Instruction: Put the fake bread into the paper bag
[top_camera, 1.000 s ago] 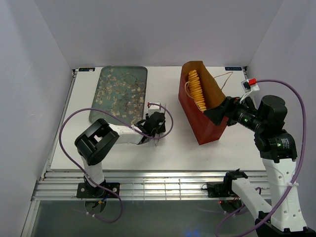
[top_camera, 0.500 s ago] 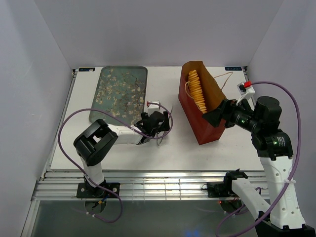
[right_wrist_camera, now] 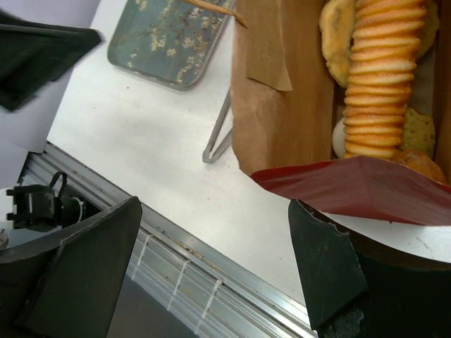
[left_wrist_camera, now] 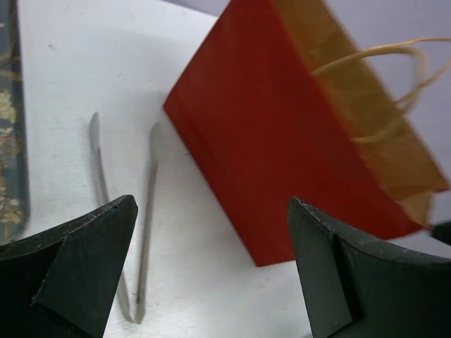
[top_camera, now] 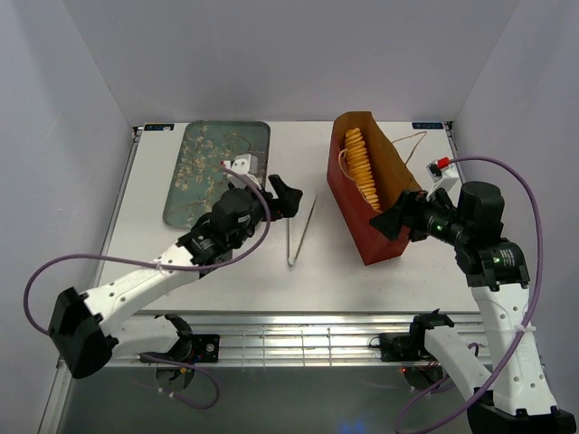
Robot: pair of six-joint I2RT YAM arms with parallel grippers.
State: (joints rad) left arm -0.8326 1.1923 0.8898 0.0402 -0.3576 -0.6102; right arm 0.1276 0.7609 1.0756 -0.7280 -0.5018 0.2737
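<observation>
Left gripper (top_camera: 288,192) (jaws wide) near tongs (left_wrist_camera: 146,218)

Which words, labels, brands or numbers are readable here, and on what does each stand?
No text is readable.
Left dark sticker, far edge of table: too small to read.
Right dark sticker: too small to read.
Paper bag, floral tray: no writing visible.

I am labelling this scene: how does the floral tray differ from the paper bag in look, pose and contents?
Colour: the tray is grey-green with pale blossoms; the paper bag is red outside, brown inside. Pose: the tray lies flat; the bag stands tall, mouth open. Contents: no bread shows on the tray; the bag holds the fake bread. Both rest on the white table.
</observation>
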